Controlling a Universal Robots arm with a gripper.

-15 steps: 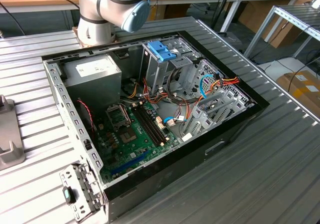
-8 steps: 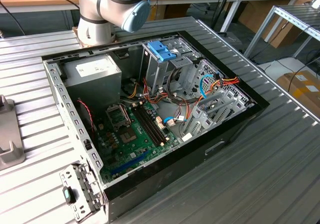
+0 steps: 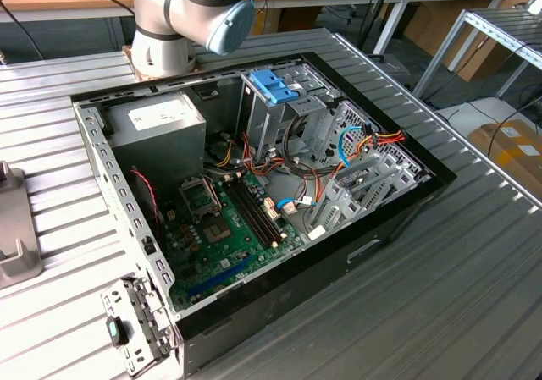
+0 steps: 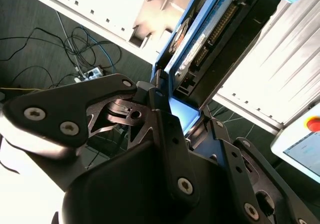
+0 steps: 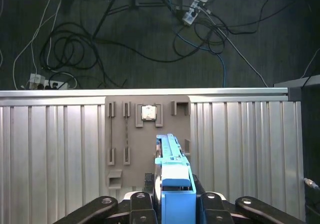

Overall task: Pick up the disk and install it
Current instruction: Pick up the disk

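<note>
Light-blue frame around dark grey metal on the disk (image 5: 172, 171); matt black on the end effector (image 5: 171, 189). Silver-grey with straight parallel ribs across the desk (image 3: 474, 270). Dull beige-grey on the fixture plate (image 5: 118, 129). Black outside the computer case (image 3: 279, 291), green on the motherboard (image 3: 224, 236), blue on the carrier handle (image 3: 275, 85), red, yellow and orange among the wires (image 3: 385, 139). Pale blue cap (image 3: 230, 26) on the silver-grey arm (image 3: 157, 12).

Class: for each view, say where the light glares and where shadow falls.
Exterior view: soft sheen on the ribbed table, the computer case interior dimmer. Second wrist view: a corner washed out white, the gripper dark against the lit disk. First wrist view: bright table, dark floor.
</note>
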